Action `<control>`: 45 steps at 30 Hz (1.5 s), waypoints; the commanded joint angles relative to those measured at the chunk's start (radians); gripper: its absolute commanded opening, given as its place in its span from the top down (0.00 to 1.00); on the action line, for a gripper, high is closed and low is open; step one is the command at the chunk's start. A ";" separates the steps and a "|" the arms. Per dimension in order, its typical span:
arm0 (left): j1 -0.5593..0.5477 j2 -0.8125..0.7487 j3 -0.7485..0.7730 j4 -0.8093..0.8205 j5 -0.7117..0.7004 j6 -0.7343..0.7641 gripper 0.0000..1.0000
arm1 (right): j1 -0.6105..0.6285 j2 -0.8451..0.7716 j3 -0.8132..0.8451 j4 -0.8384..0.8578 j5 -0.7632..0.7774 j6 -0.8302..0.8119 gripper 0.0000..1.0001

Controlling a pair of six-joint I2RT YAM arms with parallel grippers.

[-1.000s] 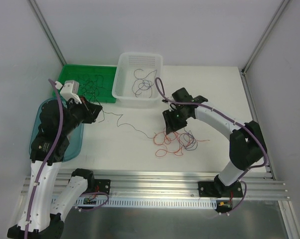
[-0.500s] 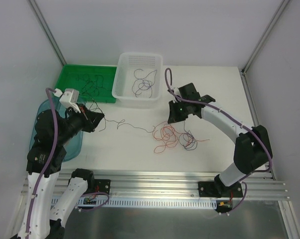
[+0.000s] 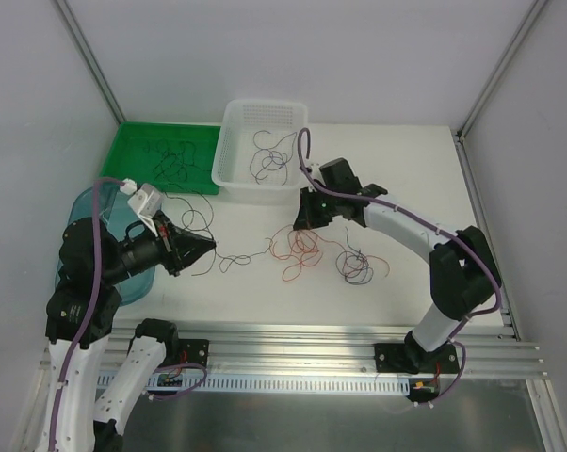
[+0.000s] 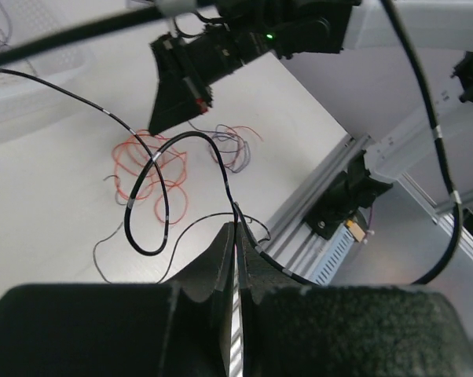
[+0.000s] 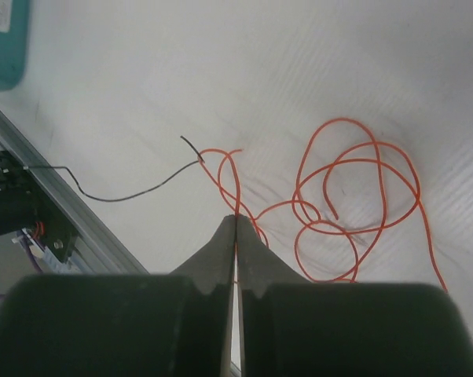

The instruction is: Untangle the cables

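Observation:
My left gripper (image 3: pixel 206 247) is shut on a black cable (image 4: pixel 223 169) and holds it above the table; the jaws (image 4: pixel 238 226) are pressed together on the strand. The cable trails right towards a loose tangle of red cables (image 3: pixel 298 252). My right gripper (image 3: pixel 301 219) hangs just above that tangle and is shut on a red cable (image 5: pixel 354 169), the strand pinched at the fingertips (image 5: pixel 236 217). A small knot of dark purple cables (image 3: pixel 356 268) lies on the table to the right of the red ones, still joined to them by a red strand. A thin black strand (image 5: pixel 126 195) ends beside the red loop.
A green tray (image 3: pixel 133 141) with several black cables stands at the back left. A white basket (image 3: pixel 229 151) with dark cables stands behind the right gripper. A teal bin (image 3: pixel 81 212) lies under the left arm. The metal rail (image 3: pixel 293 339) runs along the near edge.
My left gripper has moved forward and right with the black cable. My right gripper has moved left and back, drawing the red cables away from the purple knot.

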 commanded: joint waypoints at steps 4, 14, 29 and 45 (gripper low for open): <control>-0.007 -0.022 -0.002 0.028 0.287 0.035 1.00 | -0.013 -0.028 -0.004 0.162 0.048 0.076 0.99; -0.007 -0.079 0.039 0.002 0.163 0.058 1.00 | -0.370 -0.268 -0.240 0.038 0.309 0.239 0.99; -0.007 0.039 0.334 -0.328 -1.219 0.147 1.00 | -0.904 -0.427 -0.370 -0.136 0.302 0.312 0.99; -0.007 0.187 0.488 -0.270 -1.083 0.171 1.00 | -0.570 -0.407 -0.377 -0.192 0.160 0.190 0.94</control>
